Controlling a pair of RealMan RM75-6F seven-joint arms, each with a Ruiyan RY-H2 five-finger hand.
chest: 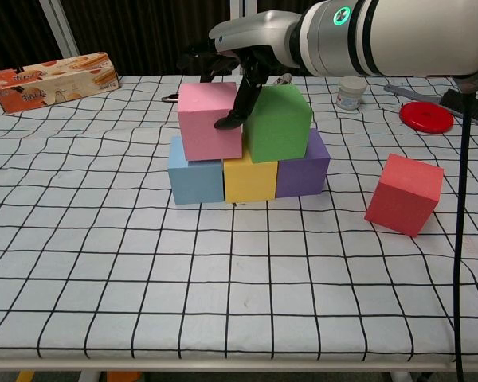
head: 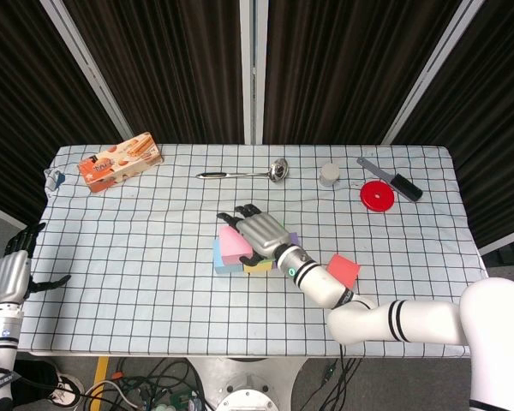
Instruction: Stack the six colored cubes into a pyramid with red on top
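your right robot hand (chest: 237,60) sits over the second row, fingers draped on the pink cube (chest: 209,119) with the thumb down between it and the green cube (chest: 280,122); whether it truly grips pink, you cannot tell. both rest on the blue (chest: 194,173), yellow (chest: 251,179) and purple (chest: 303,169) cubes. the red cube (chest: 404,193) lies on the tabletop (chest: 223,278) to that hand's right, well apart, far nearer it than the open, empty left robot hand (head: 13,272).

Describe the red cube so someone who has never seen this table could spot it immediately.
Start at the stack of coloured cubes mid-table, where the right hand rests on the pink cube. The red cube sits alone on the checked cloth to the stack's right, the only cube touching no other, and slightly tilted.
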